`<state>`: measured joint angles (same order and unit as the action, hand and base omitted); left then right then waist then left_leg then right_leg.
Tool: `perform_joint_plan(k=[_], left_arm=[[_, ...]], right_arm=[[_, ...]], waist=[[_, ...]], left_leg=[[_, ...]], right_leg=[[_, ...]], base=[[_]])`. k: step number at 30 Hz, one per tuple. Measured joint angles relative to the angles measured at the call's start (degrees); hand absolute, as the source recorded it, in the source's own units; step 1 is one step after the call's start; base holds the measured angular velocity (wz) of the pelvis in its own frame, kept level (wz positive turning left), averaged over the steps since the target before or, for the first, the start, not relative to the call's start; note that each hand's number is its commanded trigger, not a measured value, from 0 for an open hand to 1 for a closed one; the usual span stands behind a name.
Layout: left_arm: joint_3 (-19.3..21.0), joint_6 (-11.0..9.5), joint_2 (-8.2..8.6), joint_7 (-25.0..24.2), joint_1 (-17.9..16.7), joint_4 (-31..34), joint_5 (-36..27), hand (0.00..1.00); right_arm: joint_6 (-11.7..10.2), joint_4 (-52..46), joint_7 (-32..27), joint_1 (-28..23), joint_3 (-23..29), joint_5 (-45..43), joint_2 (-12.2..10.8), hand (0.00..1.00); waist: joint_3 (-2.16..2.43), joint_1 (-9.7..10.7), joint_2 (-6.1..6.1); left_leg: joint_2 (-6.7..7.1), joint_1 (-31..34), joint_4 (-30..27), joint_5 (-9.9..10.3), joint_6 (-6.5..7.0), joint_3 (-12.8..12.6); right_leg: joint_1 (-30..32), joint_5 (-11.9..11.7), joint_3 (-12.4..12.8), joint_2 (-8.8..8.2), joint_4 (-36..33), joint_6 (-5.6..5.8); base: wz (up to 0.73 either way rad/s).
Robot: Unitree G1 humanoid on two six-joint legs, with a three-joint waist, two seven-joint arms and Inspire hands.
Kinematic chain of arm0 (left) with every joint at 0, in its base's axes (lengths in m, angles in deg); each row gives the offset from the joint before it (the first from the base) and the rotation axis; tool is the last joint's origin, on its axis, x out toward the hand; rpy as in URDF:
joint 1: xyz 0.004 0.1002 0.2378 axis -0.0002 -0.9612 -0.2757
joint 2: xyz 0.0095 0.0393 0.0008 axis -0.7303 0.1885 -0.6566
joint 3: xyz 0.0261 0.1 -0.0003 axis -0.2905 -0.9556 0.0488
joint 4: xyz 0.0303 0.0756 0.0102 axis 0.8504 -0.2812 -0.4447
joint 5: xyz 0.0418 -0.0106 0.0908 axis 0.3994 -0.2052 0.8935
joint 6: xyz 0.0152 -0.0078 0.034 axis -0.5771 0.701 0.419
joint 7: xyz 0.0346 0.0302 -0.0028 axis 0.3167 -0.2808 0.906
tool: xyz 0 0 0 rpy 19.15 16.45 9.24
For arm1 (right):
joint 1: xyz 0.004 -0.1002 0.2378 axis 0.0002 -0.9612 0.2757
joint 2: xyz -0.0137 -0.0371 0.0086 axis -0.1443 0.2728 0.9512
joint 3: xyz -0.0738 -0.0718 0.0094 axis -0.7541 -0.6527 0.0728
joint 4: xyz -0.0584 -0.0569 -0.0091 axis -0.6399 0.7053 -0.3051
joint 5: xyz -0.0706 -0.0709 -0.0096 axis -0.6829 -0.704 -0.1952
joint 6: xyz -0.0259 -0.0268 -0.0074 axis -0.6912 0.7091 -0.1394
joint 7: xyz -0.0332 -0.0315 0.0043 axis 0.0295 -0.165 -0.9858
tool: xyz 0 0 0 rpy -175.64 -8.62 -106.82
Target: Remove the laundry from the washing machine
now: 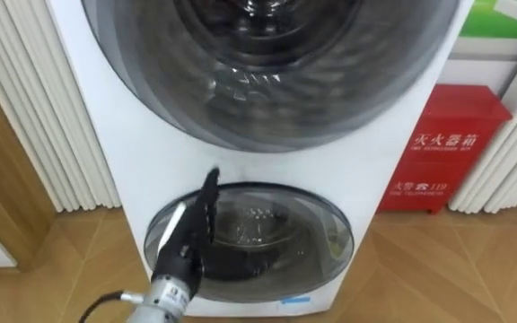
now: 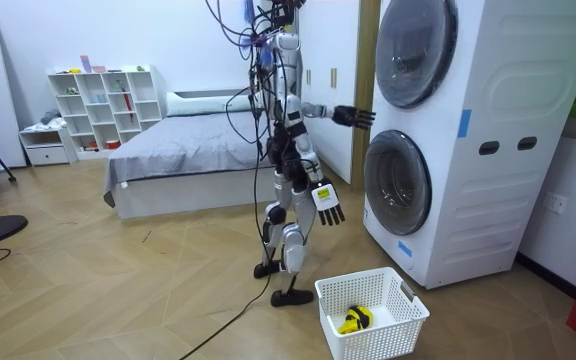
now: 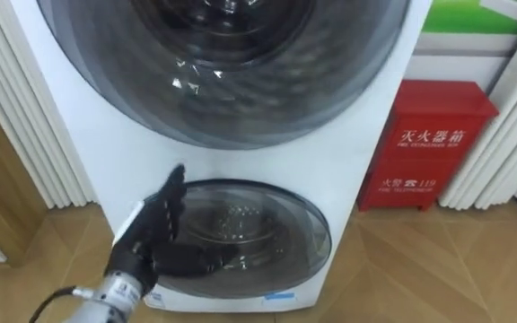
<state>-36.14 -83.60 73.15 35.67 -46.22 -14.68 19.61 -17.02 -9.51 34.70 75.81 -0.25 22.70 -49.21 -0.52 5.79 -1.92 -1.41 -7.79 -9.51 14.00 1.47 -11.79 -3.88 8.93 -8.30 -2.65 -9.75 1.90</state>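
I stood at the stacked washing machine [image 2: 468, 130], lower door [image 1: 267, 233] shut, clothes inside not discernible, white basket [image 2: 393, 322] by my feet, left hand [image 1: 200, 215] straight-fingered at the door's upper-left rim, right hand [image 2: 330, 208] hanging loose-fingered.

**lintroller:** Lighting's pretty even here, bright and soft across the whole room. The pale wooden floor [image 2: 118, 290] has a mild sheen, and there's only a faint shadow around the white plastic laundry basket [image 2: 393, 335].

**spincycle:** Yeah, the glare's all on the glass. The white stacked washing machine [image 1: 142, 152] has small white glints on its big round upper door [image 1: 267, 81]. The smaller lower door [image 1: 276, 238] mirrors the black left hand [image 1: 200, 211] as a dark smear.
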Motion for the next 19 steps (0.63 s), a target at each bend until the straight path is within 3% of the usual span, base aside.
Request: perform_joint_plan(k=[2,6,8,13,16,19], left_arm=[[0.1,-0.9,-0.93,0.1,-1.9,-6.3,3.4,0.0],[2.7,-1.5,-1.15,0.2,-6.6,-19.5,10.2,0.0],[6.3,-1.9,-1.69,1.2,-8.7,-30.3,12.7,0.0],[14.1,-2.4,-4.34,6.7,-11.9,-49.1,13.1,0.0],[16.9,-1.7,-5.03,9.0,-13.8,-55.5,14.3,0.0],[17.5,0.9,-3.58,8.4,-14.6,-58.5,15.3,0.0]], right_arm=[[0.0,0.0,0.0,-0.2,0.0,0.3,0.0,0.0],[-1.1,-0.1,0.1,-2.1,0.3,0.7,0.0,0.0],[-1.2,-0.1,0.1,-3.1,0.7,1.5,0.0,0.0],[-1.2,0.8,1.2,-3.7,1.8,3.0,0.0,0.0],[-1.1,0.9,2.3,-4.2,2.5,3.5,0.0,0.0],[-1.1,2.7,3.5,-4.2,3.6,6.2,0.1,0.0]], waist=[[0.09,-0.5,-0.22],[0.5,-1.6,-0.8],[0.67,-2.2,-0.86],[0.41,-3.2,-0.33],[0.21,-3.6,0.42],[0.2,-4.3,1.47]], left_leg=[[-0.03,-0.4,0.2,0.0,0.0,-0.3],[-0.15,-1.0,0.3,0.0,0.0,-0.4],[-0.14,-1.0,0.3,0.0,-0.02,-0.3],[-0.36,-1.8,1.1,0.2,-0.29,-0.6],[-0.82,-2.2,1.5,0.4,-0.54,-0.6],[-0.77,-2.6,2.1,0.6,-0.47,-0.6]], right_leg=[[-0.2,0.0,0.2,0.09,0.1,-0.01],[-1.0,0.0,0.3,0.29,0.4,-0.01],[-1.2,0.0,0.3,0.33,1.1,-0.05],[-1.2,-0.1,0.3,0.68,1.2,-0.14],[-1.3,-0.1,0.3,0.77,1.1,-0.21],[-1.7,-0.2,0.3,0.74,0.9,-0.24]], base=[[-0.09],[-0.06],[0.0],[0.0],[0.0],[0.0]])
